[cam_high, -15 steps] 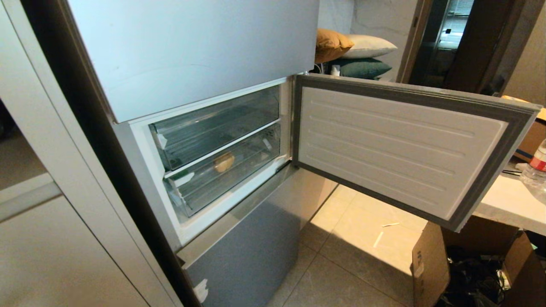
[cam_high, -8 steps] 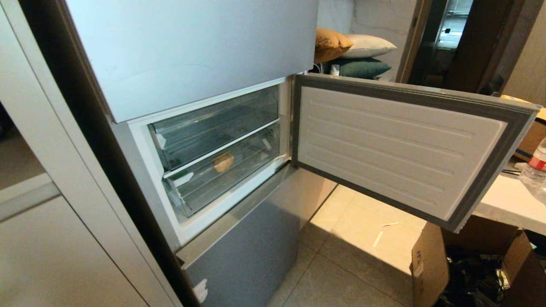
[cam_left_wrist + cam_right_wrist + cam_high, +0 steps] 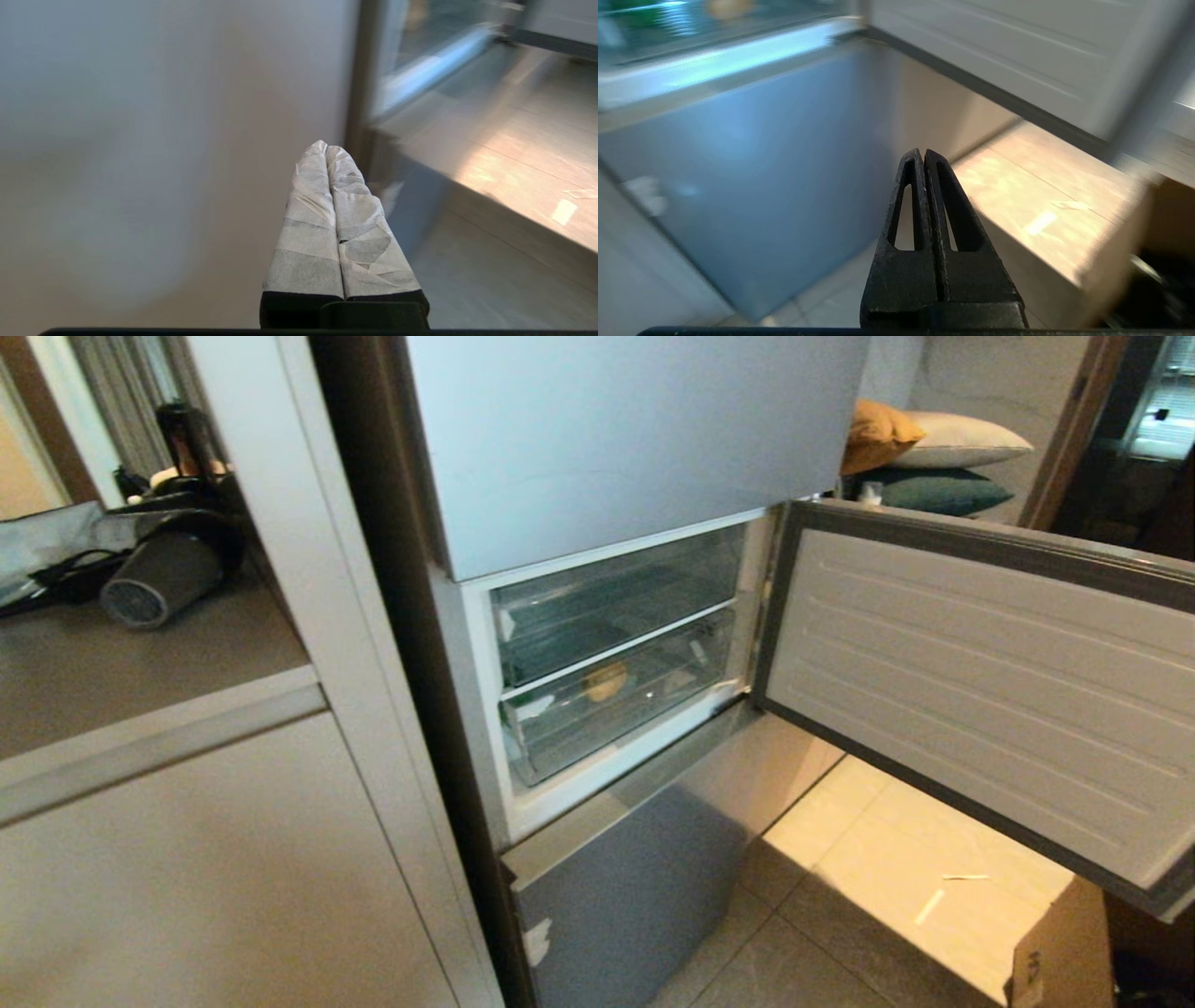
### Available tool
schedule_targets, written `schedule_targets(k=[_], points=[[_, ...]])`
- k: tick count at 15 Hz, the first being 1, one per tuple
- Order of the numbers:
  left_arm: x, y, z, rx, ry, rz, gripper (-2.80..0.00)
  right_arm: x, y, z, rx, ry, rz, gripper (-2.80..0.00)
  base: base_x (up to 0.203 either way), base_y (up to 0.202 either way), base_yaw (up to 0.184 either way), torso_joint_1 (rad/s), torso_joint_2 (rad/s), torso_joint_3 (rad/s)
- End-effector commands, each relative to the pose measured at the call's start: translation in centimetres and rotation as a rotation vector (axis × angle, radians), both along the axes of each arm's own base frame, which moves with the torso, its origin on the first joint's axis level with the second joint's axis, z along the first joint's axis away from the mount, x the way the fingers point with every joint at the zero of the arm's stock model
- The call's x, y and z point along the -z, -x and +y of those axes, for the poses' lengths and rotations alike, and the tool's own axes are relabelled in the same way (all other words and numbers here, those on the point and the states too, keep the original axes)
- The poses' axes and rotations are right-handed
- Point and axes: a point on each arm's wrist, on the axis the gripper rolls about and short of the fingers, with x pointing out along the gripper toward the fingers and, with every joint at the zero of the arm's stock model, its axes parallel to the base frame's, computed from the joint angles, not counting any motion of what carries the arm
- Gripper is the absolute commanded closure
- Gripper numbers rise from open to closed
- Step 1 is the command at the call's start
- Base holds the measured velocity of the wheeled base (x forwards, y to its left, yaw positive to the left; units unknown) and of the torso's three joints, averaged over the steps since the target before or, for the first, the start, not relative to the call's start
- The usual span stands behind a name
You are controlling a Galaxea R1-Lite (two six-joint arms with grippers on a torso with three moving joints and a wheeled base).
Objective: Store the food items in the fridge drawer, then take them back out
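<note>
the whole head view has slid sideways since the earlier frames, so the camera has turned or the base has driven; the fridge itself has not moved. the drawer [image 3: 616, 714], the lower of the two clear bins, now sits nearer the middle of the view instead of left of centre, and it looks smaller. a counter [image 3: 140, 663] has come into sight on the left with a grey hair dryer [image 3: 163, 574] lying on it, while the carton and the table with the bottle on the right have mostly dropped out of frame. the open door [image 3: 980, 691] hangs wide on the right as before. the potato [image 3: 605, 682] lies inside the shut drawer, towards its middle, in the same spot as in the earlier frames; a patch of green shows at the drawer's left end, which may be the pepper, though i cannot tell for sure. both arms are out of the head view. the left gripper [image 3: 327, 145] has its taped fingers pressed together and holds nothing, pointing at the pale cabinet side beside the fridge. the right gripper [image 3: 923, 151] is likewise pressed closed and empty, aimed low at the grey bottom door [image 3: 752, 177]. judging by this, the storing half looks done and the robot is repositioning, with the drawer not yet pulled open for taking the food out again.
</note>
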Motion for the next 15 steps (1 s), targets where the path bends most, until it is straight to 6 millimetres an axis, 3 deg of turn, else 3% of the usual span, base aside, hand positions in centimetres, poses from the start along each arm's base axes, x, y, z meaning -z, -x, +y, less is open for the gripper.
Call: schedule_targets(k=[1, 12, 15], points=[[0.29, -0.08, 0.00, 0.000, 0.000, 0.010, 0.00, 0.00, -0.01, 0.00, 0.000, -0.004, 0.002, 0.00, -0.002, -0.009, 0.174, -0.002, 0.00, -0.003], [0.29, -0.08, 0.00, 0.000, 0.000, 0.010, 0.00, 0.00, -0.01, 0.00, 0.000, -0.007, 0.002, 0.00, 0.001, -0.008, 0.172, 0.002, 0.00, 0.001], [0.29, -0.08, 0.00, 0.000, 0.000, 0.010, 0.00, 0.00, -0.01, 0.00, 0.001, -0.007, 0.002, 0.00, 0.001, -0.001, 0.072, 0.003, 0.00, 0.000]])
